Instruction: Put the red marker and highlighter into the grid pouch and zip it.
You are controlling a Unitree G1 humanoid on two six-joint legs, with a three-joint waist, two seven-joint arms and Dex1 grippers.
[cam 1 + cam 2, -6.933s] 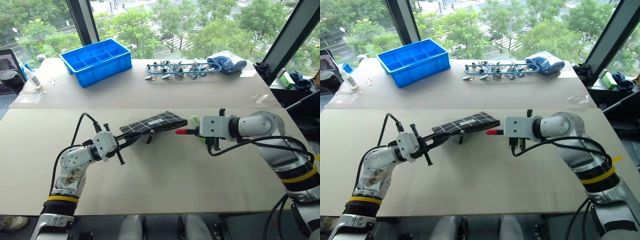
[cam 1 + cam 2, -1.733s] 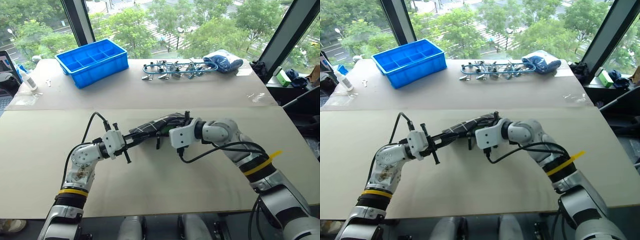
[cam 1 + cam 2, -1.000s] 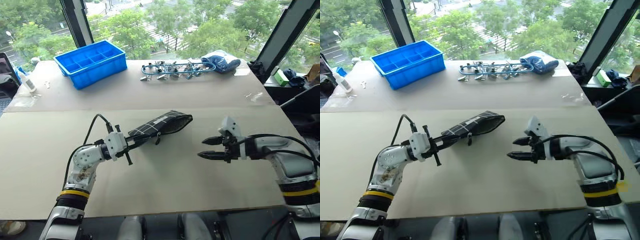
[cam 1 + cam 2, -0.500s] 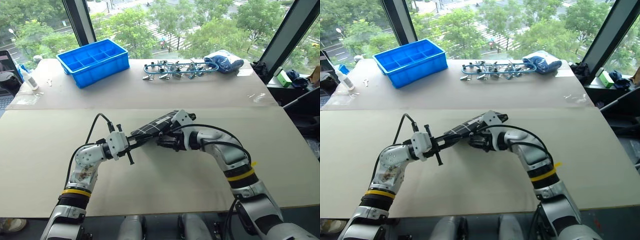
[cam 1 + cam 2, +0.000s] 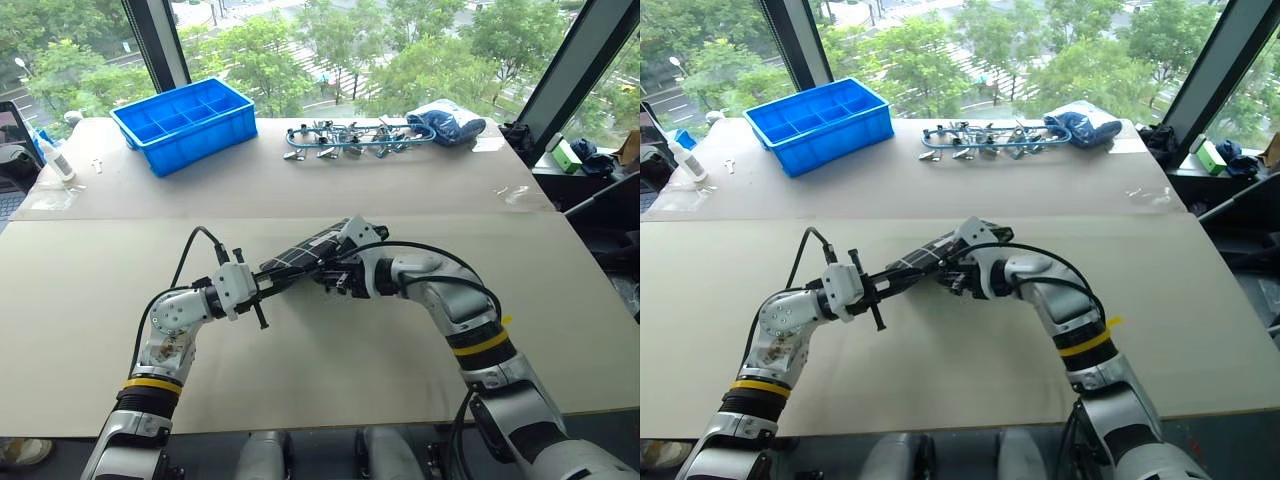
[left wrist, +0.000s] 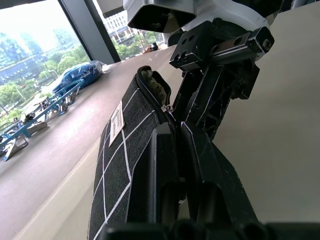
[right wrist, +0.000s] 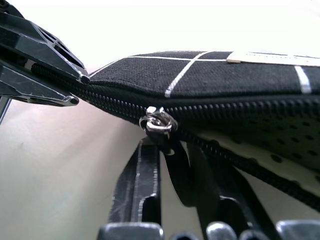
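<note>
Now my left hand (image 5: 262, 292) stays clamped on the near end of the grid pouch (image 5: 308, 250), holding it above the surface (image 5: 330, 360). My right hand (image 7: 167, 150) has crossed in and is closing on the zipper pull strap (image 7: 172, 160); zipping can start. Beyond, open room before the blue bin (image 5: 185, 122).

The grid pouch (image 5: 305, 254) is partly covered by the right tool (image 5: 333, 278), which hides its middle and the pull strap from the head views. Its dotted lining can be seen past the open zipper (image 7: 235, 112). In the right wrist view the pouch runs off the frame. A laptop (image 5: 10, 150) is cut by the left edge.
</note>
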